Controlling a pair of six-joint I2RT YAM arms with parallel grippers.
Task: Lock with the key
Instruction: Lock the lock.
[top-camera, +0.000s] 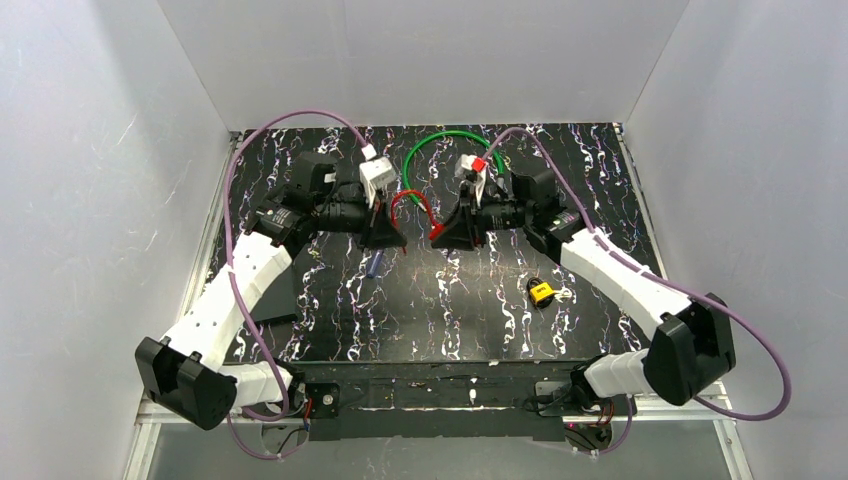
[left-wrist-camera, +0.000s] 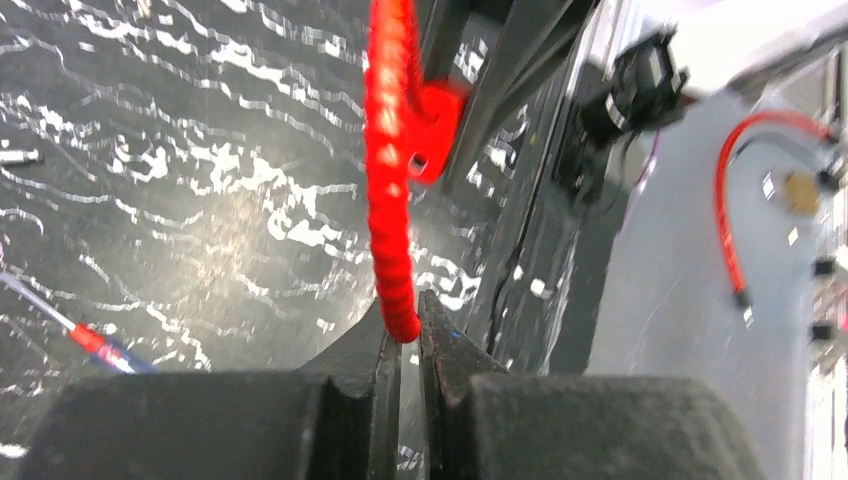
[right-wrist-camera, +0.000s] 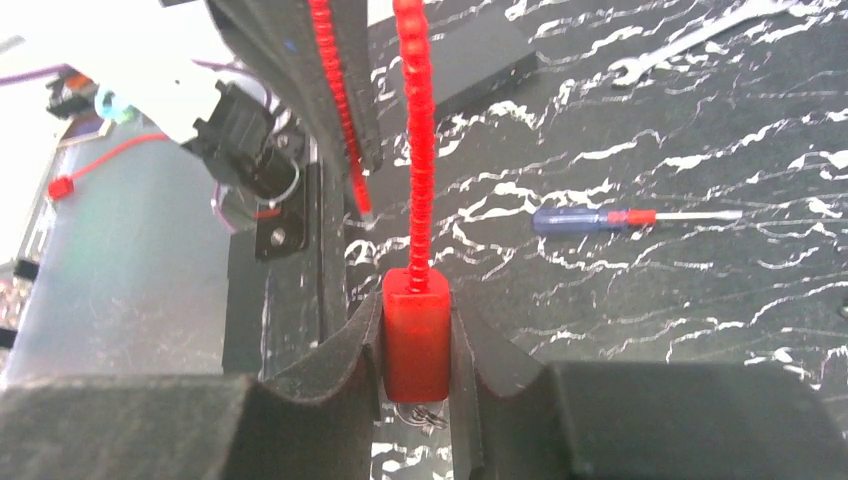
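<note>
Your right gripper (right-wrist-camera: 416, 340) is clamped on the block head of the red ribbed tie (right-wrist-camera: 414, 150). Your left gripper (left-wrist-camera: 405, 320) pinches its tail, probably to thread it. The yellow padlock (top-camera: 541, 291) and key (top-camera: 563, 295) lie untouched, well apart from both.

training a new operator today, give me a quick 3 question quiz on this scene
1. Fill in: the lock lies on the table on the robot's ____ side.
2. What does the left hand pinch? A) the red loop piece B) the blue-handled screwdriver C) the green loop
3. True or false: the right hand is also shut on the red loop piece.

Key: 1 right; 2 A; 3 true
</note>
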